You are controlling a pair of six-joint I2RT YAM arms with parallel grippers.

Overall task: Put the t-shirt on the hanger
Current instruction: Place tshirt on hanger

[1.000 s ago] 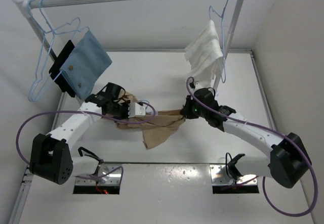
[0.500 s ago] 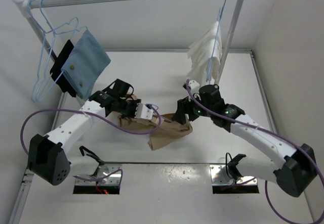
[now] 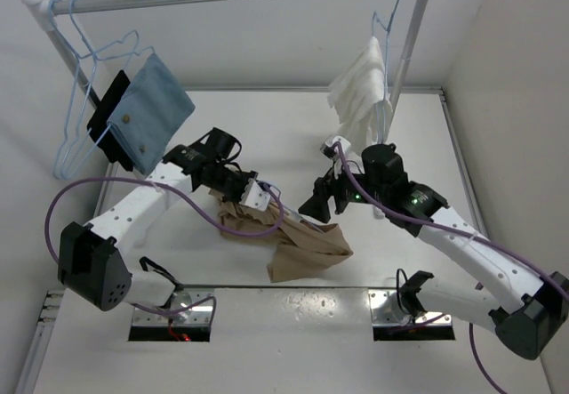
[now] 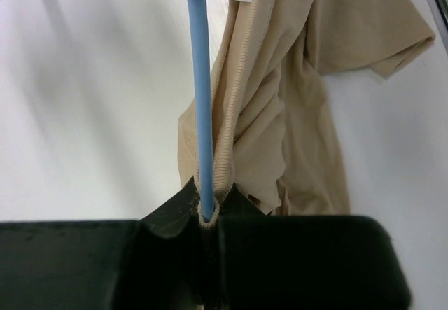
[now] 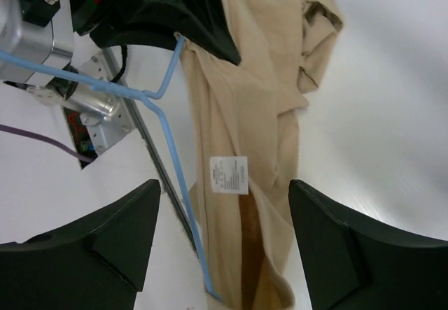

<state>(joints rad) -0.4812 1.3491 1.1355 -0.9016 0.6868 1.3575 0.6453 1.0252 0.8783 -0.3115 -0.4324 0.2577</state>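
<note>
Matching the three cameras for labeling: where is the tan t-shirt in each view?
Top external: t-shirt, centre, draping from the left gripper.
Left wrist: centre and right, collar pinched in the jaws.
Right wrist: centre, running top to bottom.
Shared landmark: left gripper clamping the blue hanger.

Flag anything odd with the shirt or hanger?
The tan-beige fabric t-shirt is bunched in loose folds, its collar pinched with the pale-blue wire hanger in the shut left hand. Its lower end lies crumpled on the white table, not draped. The right hand is open.
</note>
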